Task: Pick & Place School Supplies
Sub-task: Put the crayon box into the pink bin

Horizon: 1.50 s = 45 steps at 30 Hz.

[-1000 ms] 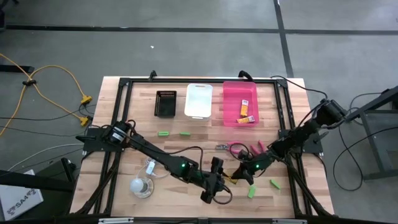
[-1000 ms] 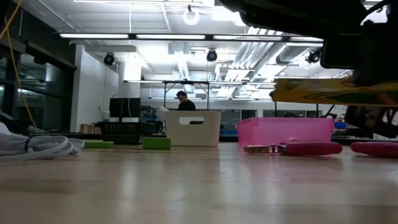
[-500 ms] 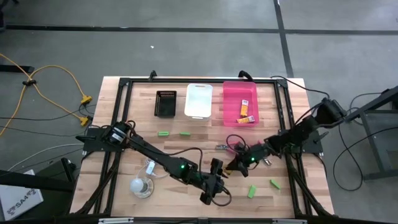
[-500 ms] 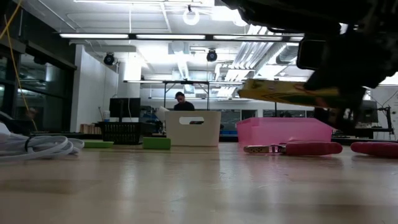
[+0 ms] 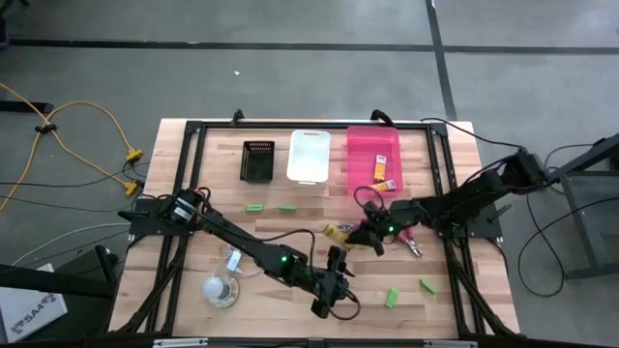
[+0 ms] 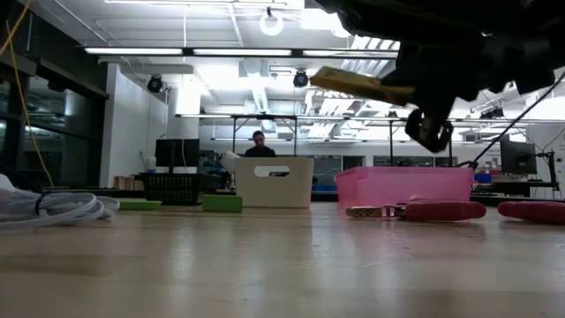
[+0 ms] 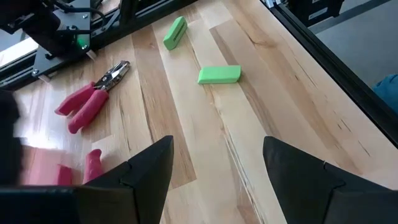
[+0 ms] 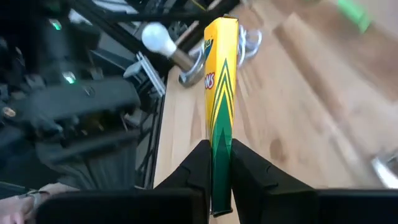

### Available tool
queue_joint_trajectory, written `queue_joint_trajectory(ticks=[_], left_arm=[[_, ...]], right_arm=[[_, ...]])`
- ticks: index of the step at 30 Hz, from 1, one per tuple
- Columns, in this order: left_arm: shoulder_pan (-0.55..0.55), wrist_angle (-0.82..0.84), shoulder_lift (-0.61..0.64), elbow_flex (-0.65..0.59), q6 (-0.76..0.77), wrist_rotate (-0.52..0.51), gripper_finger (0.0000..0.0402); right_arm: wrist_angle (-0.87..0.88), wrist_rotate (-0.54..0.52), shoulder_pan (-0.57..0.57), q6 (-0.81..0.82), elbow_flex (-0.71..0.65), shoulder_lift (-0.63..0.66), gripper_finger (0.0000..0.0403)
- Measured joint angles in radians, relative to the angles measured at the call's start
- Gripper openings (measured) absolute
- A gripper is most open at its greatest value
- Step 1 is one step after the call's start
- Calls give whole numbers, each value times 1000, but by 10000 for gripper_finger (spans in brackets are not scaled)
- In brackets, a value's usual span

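My right gripper hangs over the table's middle, shut on a yellow-orange packet with green print. Two more packets lie in the pink bin. The two pink-handled tools lie flat on the wood under and beside my right arm. Two green pieces lie in front of the bins. The other two lie near the near right corner. My left gripper is open near the near edge, touching nothing. My right gripper pinches the packet's near end between its two fingers. The rest of the packet sticks out past the fingertips, along their line. It is lifted clear of the table and tilted in the low view.
A white bin and a black basket stand left of the pink bin at the far edge. The coiled white cord and pale disc lie near left. A black frame rims the table. A person is far behind.
My right gripper has carried the packet up and toward the table's far edge and left, from beside the near green pieces to over the middle. The packet has tipped from about level to slanting. My left arm has kept still.
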<state>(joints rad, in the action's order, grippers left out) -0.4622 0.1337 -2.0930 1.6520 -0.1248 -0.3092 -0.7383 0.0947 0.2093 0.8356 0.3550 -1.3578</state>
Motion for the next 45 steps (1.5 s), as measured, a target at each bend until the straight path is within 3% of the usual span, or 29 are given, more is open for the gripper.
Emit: queue_joint_trajectory(ticks=[15, 30, 41, 45], left_arm=[[0, 0, 0, 0, 13, 0, 239], [0, 0, 0, 0, 12, 3, 239], [0, 0, 0, 0, 12, 3, 239], [0, 0, 0, 0, 12, 2, 239]], right_arm=[[420, 16, -251, -139, 0, 333, 35], [498, 79, -511, -236, 0, 346, 35], [579, 50, -585, -269, 0, 346, 35], [616, -5, -597, -288, 0, 346, 35]])
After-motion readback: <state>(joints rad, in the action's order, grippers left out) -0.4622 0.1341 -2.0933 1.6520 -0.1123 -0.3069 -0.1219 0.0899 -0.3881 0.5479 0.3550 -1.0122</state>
